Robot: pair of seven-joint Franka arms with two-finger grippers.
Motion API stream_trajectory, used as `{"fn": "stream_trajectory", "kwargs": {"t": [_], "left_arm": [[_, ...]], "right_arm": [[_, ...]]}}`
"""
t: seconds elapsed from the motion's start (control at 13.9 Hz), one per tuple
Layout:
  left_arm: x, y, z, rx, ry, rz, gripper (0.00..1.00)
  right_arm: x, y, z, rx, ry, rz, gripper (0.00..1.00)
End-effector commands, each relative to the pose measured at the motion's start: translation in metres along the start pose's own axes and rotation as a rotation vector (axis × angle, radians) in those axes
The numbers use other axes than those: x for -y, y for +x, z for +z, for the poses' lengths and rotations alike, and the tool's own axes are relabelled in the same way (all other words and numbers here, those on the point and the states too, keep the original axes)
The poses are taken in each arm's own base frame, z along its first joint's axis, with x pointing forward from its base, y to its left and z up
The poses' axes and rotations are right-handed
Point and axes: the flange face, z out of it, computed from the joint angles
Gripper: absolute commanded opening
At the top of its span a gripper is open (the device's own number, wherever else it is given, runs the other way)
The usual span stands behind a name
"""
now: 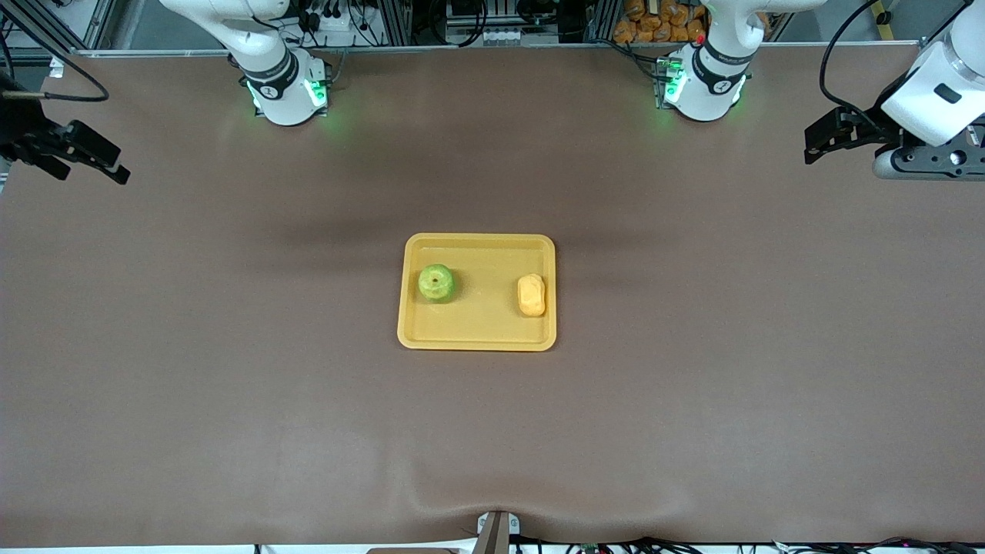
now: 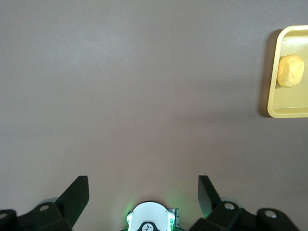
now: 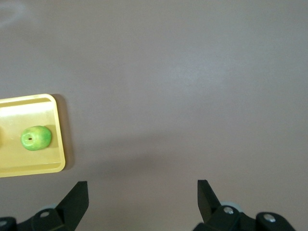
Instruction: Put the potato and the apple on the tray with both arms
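We saw the apple (image 1: 436, 282) and potato (image 1: 531, 295) lying apart on the tray (image 1: 477, 335). The left gripper (image 1: 827, 140) and right gripper (image 1: 92, 158), each partly cut off, hung spread and empty over opposite table ends.

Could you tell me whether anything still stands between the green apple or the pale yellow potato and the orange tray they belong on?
Nothing visible does. The round green apple and the pale-yellow oblong potato already lie inside the flat yellow-orange plastic tray, apart from each other. The left gripper and right gripper hang open over the bare table ends, holding nothing.
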Motion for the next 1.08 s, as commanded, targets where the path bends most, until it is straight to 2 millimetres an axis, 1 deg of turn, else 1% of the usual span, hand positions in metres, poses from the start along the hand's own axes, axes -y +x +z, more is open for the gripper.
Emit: {"fn": "stream_trajectory", "kwargs": {"t": [0.0,0.07,0.14,0.29,0.43,0.58,0.72,1.01], "left_arm": [[0.001,-0.004,-0.011,-0.013,-0.019,0.007,1.0],[0.001,-0.004,-0.01,-0.012,-0.017,0.005,1.0],[0.001,-0.004,-0.01,-0.012,-0.017,0.01,1.0],[0.001,-0.004,-0.011,-0.013,-0.017,0.01,1.0],[0.0,-0.004,-0.011,-0.013,-0.018,0.004,1.0],[0.003,-0.003,-0.013,-0.018,-0.019,0.001,1.0],[0.004,-0.002,-0.011,-0.014,-0.02,-0.008,1.0],[0.002,-0.002,-0.016,-0.024,-0.019,-0.013,1.0]], "right_arm": [[0.007,0.017,-0.027,0.012,-0.014,0.01,1.0],[0.008,0.026,-0.031,0.029,-0.013,0.006,1.0],[0.004,0.032,-0.032,0.033,-0.012,0.012,1.0],[0.002,0.032,-0.033,0.032,-0.011,0.012,1.0],[-0.002,0.033,-0.029,0.042,-0.011,0.02,1.0],[-0.003,0.035,-0.025,0.044,-0.012,0.02,1.0],[-0.001,0.039,-0.02,0.052,-0.013,0.012,1.0],[-0.001,0.039,-0.019,0.052,-0.03,0.01,1.0]]}}
